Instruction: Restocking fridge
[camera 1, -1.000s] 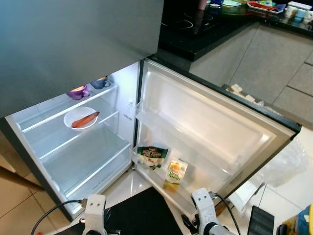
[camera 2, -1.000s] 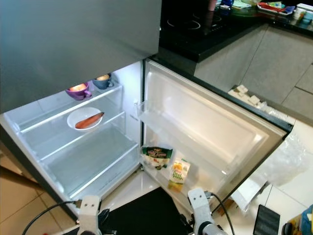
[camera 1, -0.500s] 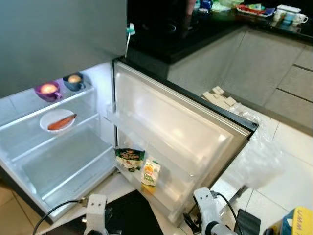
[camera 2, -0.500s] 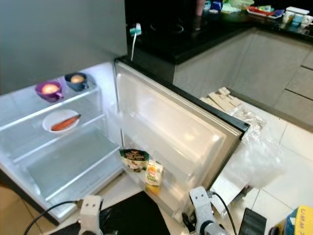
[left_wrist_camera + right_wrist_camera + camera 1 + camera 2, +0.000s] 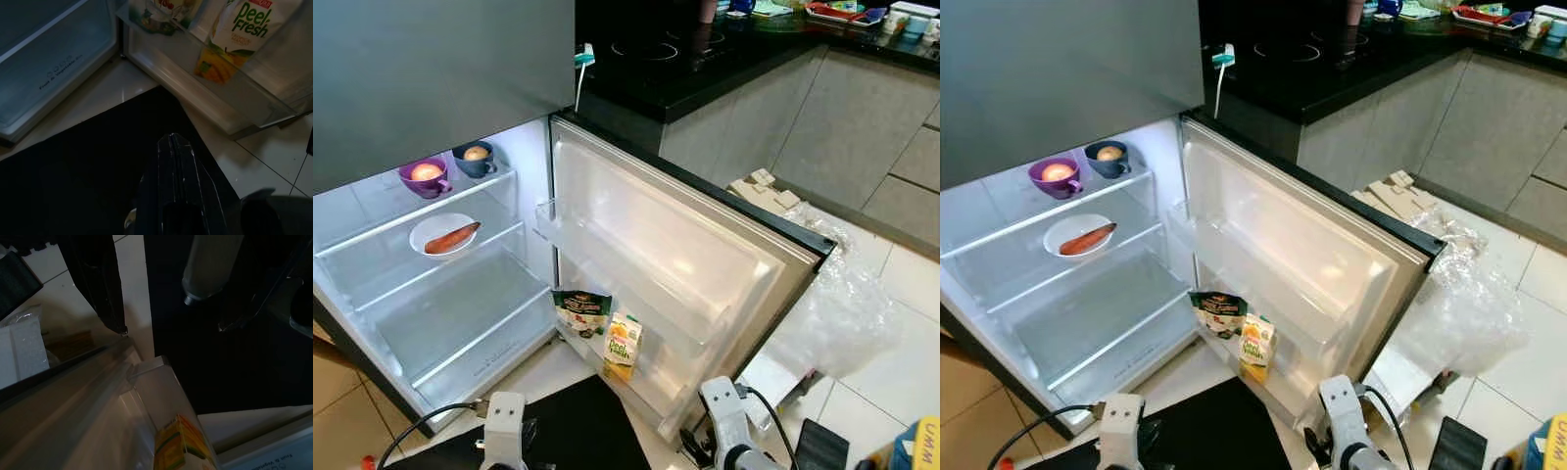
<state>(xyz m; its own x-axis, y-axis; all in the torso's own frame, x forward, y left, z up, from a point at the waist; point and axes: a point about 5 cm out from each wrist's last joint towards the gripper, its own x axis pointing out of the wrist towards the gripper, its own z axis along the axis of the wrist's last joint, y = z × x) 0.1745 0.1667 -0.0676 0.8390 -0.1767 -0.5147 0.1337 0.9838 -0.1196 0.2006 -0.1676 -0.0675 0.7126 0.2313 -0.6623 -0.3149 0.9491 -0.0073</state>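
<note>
- While both arms hang low before the open fridge [image 5: 460,323], the left gripper [image 5: 177,147] sits over a black mat [image 5: 88,166] on the floor, jaws pressed together, empty.
- Right gripper [image 5: 110,308] hangs beside the lower outer corner of the fridge door [image 5: 705,255]; both black fingers are seen, spread wide apart.
- Fridge door stands swung wide open to the robot's right; inside lit.
- Bottom door bin holds a juice carton [image 5: 622,345], upright, yellow-green "Peel Fresh" print, near the middle of the bin.
- Dark green packet [image 5: 580,311] stands just beside the carton, at the hinge end of the same bin.
- Upper door bin [image 5: 607,259] is clear plastic.
- Top fridge shelf, near the front edge: purple cup [image 5: 426,177] with a round reddish item inside, and a dark blue cup [image 5: 476,159] with a pale round item inside, near each other.
- Middle shelf: white bowl [image 5: 443,235] with an orange-red long vegetable [image 5: 452,238] lying across it.
- Bottom compartment is a clear drawer.
- Black counter [image 5: 705,59] runs behind the fridge with a cooktop; coloured dishes at its far right edge.
- White charger [image 5: 1223,55] with cable hangs at the counter's near corner by the fridge.
- Crumpled clear plastic [image 5: 847,313] lies on the tiled floor, right of the door; flattened cardboard pieces [image 5: 764,191] beyond it by the cabinets.
- Yellow-blue box [image 5: 920,446] at the floor's near right.
</note>
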